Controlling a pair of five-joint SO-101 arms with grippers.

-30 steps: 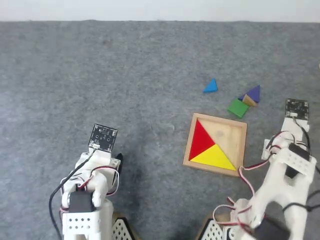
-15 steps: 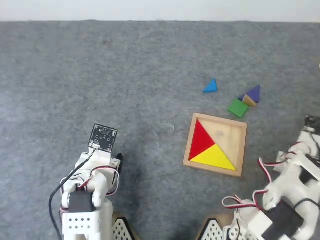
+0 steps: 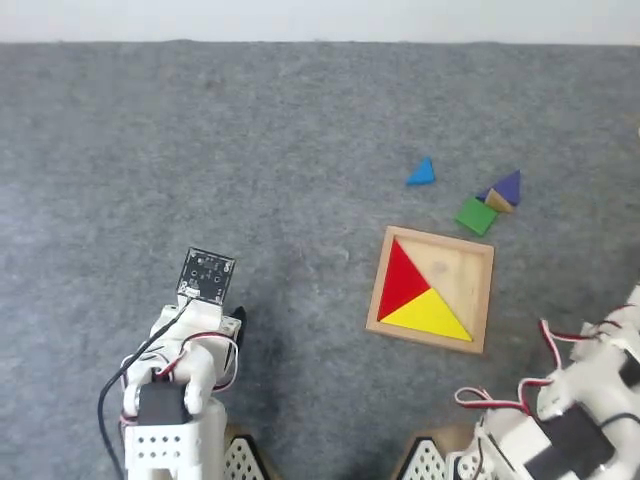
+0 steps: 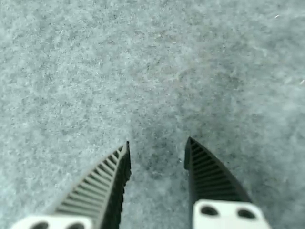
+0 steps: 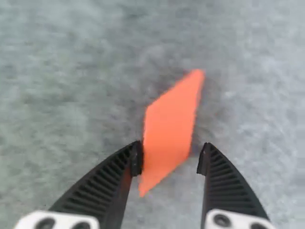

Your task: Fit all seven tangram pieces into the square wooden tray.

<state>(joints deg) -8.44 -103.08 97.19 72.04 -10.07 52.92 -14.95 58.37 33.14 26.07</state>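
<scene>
Two pieces, red triangle (image 3: 400, 280) and yellow triangle (image 3: 430, 315), sat in the tray (image 3: 478, 262). Blue triangle (image 3: 421, 173), green square (image 3: 476, 215) and purple triangle (image 3: 508, 186) lay loose beyond its far edge. Right gripper (image 5: 171, 145) fingers were spread around an orange parallelogram (image 5: 170, 119). Left gripper (image 4: 157, 141) fingers were spread over grey mat (image 4: 152, 57).

Bright, even, diffuse light; shadows soft and short.

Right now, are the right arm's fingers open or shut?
Open. In the right wrist view the right gripper has its fingers spread apart, with the orange parallelogram lying between them.
</scene>
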